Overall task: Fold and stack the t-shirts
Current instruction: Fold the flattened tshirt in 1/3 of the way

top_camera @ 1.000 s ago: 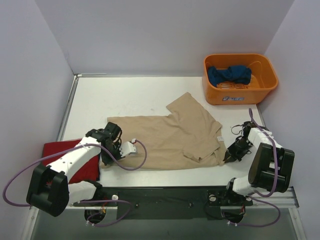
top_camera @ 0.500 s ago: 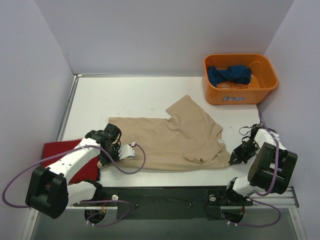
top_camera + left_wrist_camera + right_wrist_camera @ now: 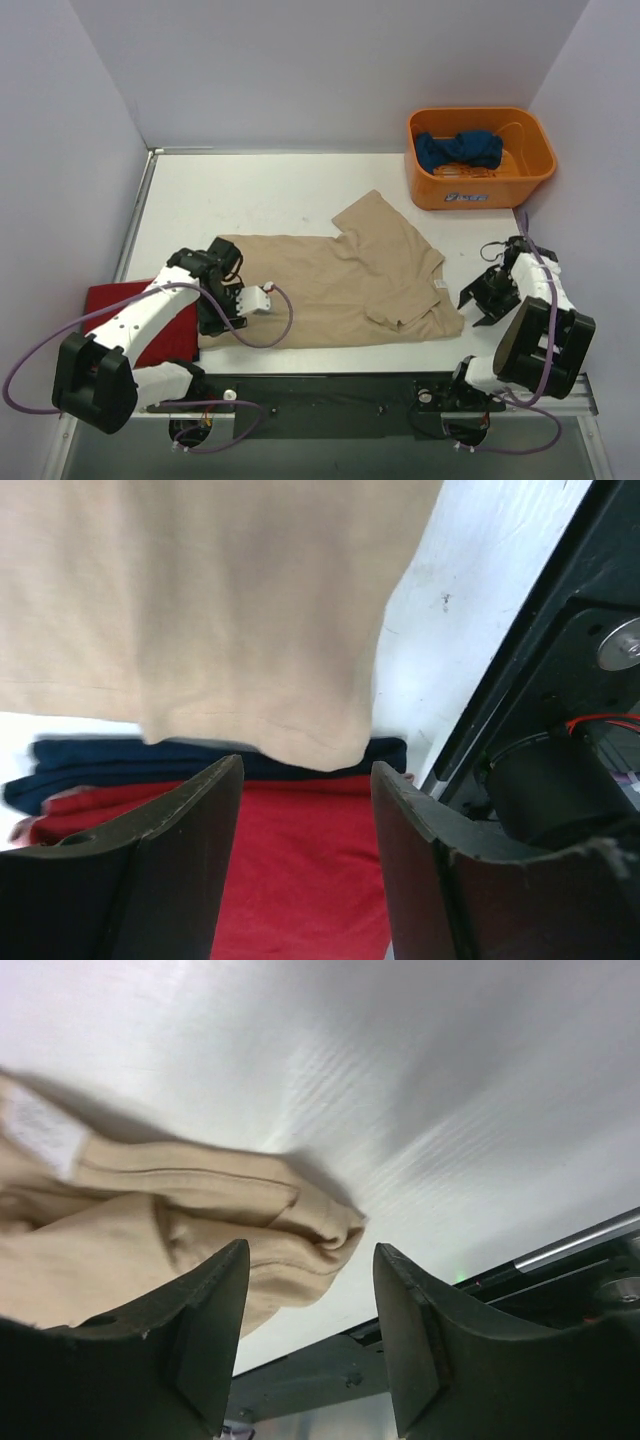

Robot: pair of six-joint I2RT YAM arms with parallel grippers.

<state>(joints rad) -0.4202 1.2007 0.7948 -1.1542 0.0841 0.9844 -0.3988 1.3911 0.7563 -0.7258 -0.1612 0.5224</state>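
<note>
The tan t-shirt (image 3: pixel 340 280) lies spread across the middle of the table, one sleeve folded over its right part. Its near-left corner (image 3: pixel 300 730) overlaps a folded red t-shirt (image 3: pixel 110 300) at the near left. A dark blue strip (image 3: pixel 150 760) shows along the red one's edge. My left gripper (image 3: pixel 208 322) hovers open over the red t-shirt (image 3: pixel 300 880), nothing between its fingers. My right gripper (image 3: pixel 472 310) stands open just right of the tan t-shirt's bunched near-right corner (image 3: pixel 310 1220), holding nothing. A dark blue t-shirt (image 3: pixel 458 150) lies crumpled in the bin.
The orange plastic bin (image 3: pixel 480 188) stands at the back right corner. White walls close in the table on the left, back and right. The black rail (image 3: pixel 330 390) with both arm bases runs along the near edge.
Both grippers were shut on the tan t-shirt's near corners and have opened and let go. The right gripper has drawn back to the right, away from the cloth.
</note>
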